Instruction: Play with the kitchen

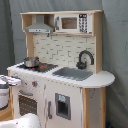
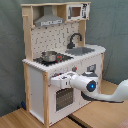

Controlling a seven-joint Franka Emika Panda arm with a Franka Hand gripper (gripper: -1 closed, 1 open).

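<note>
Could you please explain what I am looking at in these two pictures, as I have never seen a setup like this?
Both pictures show the same moment, taken by two cameras that stand apart from the machine. The tall toy play kitchen of white panels and light wood fills both exterior views. On its counter are a small metal pot on the hob, a grey sink and a curved black faucet; above sit a grey range hood and a toy microwave.

The machine is a single white robot arm with a blue light on its side. In the second exterior view it comes in from the second exterior view's right, and its gripper is up against the kitchen's front, just above the oven door. It is open and holds nothing.
</note>
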